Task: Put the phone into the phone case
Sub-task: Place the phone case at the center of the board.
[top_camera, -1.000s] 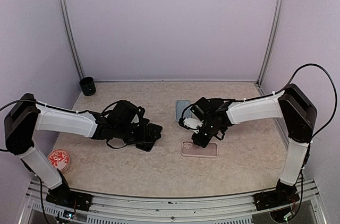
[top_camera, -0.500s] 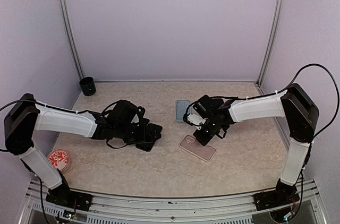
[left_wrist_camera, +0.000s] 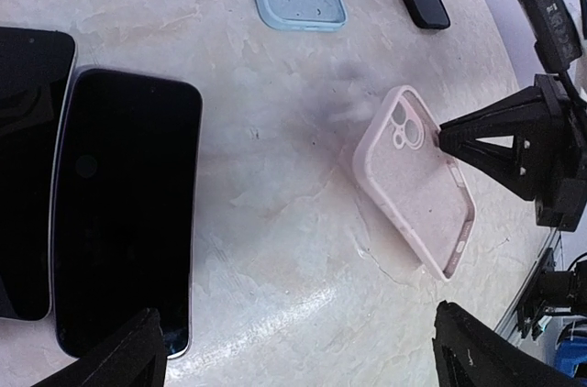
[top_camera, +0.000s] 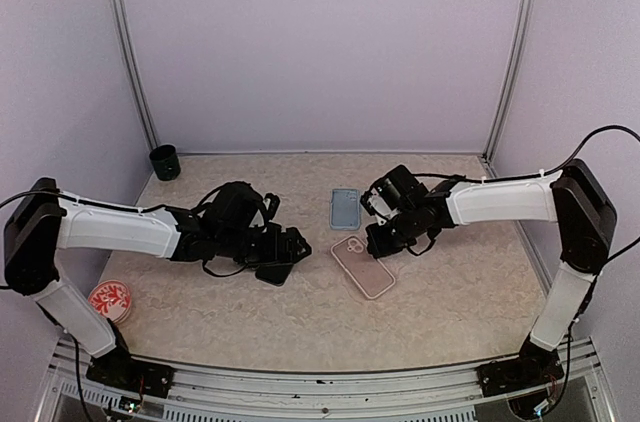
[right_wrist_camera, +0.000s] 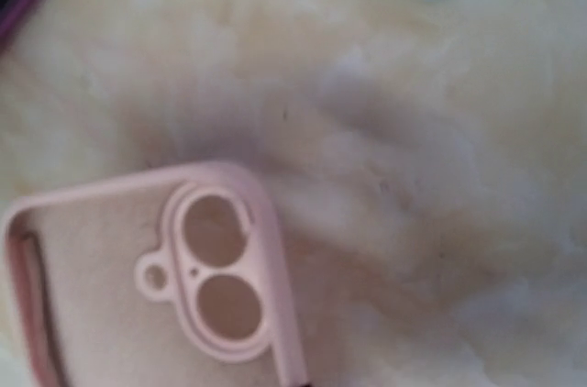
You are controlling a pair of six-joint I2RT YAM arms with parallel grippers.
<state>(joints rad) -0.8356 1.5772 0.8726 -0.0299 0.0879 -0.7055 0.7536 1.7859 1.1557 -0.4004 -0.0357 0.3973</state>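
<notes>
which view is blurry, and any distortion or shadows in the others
Right wrist: blurred throughout, the pink case edges soft, a grey shadow on the table beside it. Left wrist: sharp, but wide-angle curving at the edges. Top external: evenly lit, sharp.

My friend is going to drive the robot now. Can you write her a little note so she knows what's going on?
Left gripper: open, above the flat black phone, which lies on the beige table, not held.
Right gripper: shut, tip at the rim of the soft pink phone case, which it holds tilted off the table, hollow side up between the arms.
Done: the phone is not in the case yet.
Left to do: grasp the phone, carry it over, press it into the pink case.
</notes>
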